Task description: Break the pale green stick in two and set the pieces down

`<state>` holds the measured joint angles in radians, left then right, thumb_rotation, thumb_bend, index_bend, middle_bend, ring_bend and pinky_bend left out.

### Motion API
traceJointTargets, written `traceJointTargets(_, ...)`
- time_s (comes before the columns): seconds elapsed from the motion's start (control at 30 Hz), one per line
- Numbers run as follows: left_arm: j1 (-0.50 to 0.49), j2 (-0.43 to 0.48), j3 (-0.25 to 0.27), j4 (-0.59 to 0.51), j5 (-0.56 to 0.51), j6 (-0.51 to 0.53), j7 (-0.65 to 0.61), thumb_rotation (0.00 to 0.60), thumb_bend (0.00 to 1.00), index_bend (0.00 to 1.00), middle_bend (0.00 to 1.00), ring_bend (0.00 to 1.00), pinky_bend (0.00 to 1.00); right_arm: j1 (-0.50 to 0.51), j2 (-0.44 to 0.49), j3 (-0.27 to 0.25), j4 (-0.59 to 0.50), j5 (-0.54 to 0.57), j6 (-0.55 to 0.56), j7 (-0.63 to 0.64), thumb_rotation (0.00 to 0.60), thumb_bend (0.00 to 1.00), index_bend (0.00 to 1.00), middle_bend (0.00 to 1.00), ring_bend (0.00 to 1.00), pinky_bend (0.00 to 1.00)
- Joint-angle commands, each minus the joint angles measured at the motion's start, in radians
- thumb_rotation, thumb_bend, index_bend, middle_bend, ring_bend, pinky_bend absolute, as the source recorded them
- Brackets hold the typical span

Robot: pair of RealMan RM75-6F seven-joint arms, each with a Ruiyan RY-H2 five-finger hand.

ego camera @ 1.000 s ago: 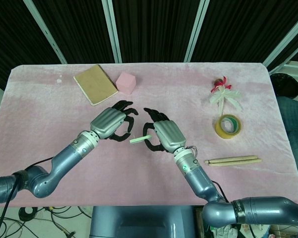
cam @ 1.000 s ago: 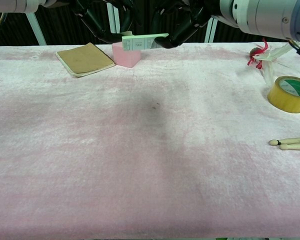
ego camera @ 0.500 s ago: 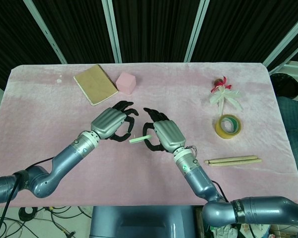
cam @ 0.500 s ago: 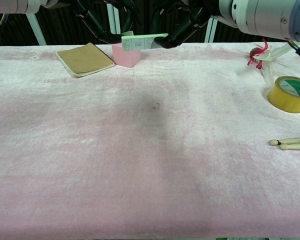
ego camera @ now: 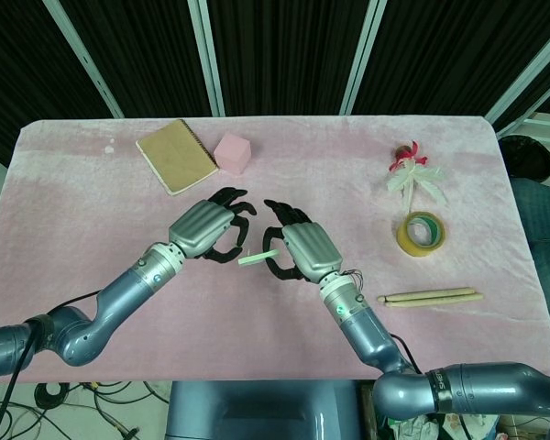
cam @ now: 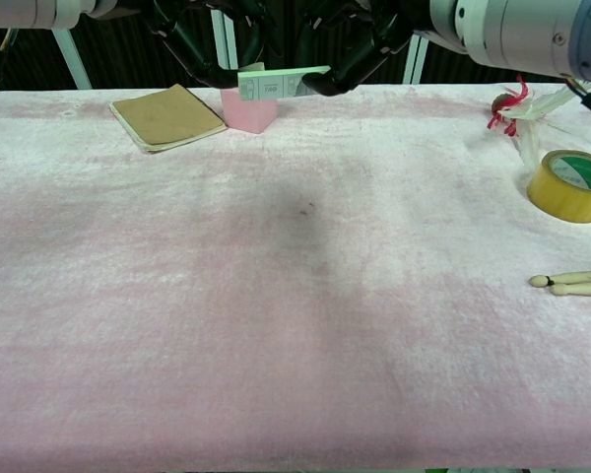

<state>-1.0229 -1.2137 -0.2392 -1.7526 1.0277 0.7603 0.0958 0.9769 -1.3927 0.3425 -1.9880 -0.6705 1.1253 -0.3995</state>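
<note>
Holding the pale green flat stick [ego camera: 258, 258] above the pink cloth-covered table [ego camera: 92, 211], my right hand pinches one end, the other end free beside my left hand [ego camera: 204, 229]. It looks unbroken; next I must bend until it snaps.

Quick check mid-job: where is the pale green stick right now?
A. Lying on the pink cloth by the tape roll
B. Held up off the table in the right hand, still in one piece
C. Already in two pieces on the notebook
B: the stick is held unbroken in the right hand, its other end free beside the left hand, above the cloth.
</note>
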Motion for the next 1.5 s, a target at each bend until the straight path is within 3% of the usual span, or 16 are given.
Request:
traceJointTargets(0.03,-0.001,0.0,-0.002,-0.002,0.0,-0.001,-0.002,0.6,0.49,0.65,0.23,0.0,0.0,0.0,0.001,0.001,0.0,0.001,0.0,0.001,0.6,0.45,0.79,0.0,0.0,0.08)
traceJointTargets(0.97,0.052,0.107,0.032,-0.014,0.045,-0.014,-0.04,0.6,0.53,0.67,0.23,0.0,0.0,-0.072,0.107,-0.051,0.012,-0.047,-0.042,0.057,0.6,0.47,0.79,0.0,0.0,0.08)
traceJointTargets(1.27,0.123,0.189,0.049,-0.022,0.107,0.022,-0.102,0.6,0.52,0.62,0.22,0.0,0.0,-0.127,0.166,-0.096,0.042,-0.075,-0.066,0.095,0.6,0.47,0.79,0.0,0.0,0.08)
traceJointTargets(1.5,0.19,0.184,0.11,0.015,0.186,0.038,-0.153,0.6,0.51,0.57,0.19,0.0,0.0,-0.16,0.124,-0.155,0.101,-0.108,-0.055,0.09,0.6,0.47,0.79,0.0,0.0,0.08)
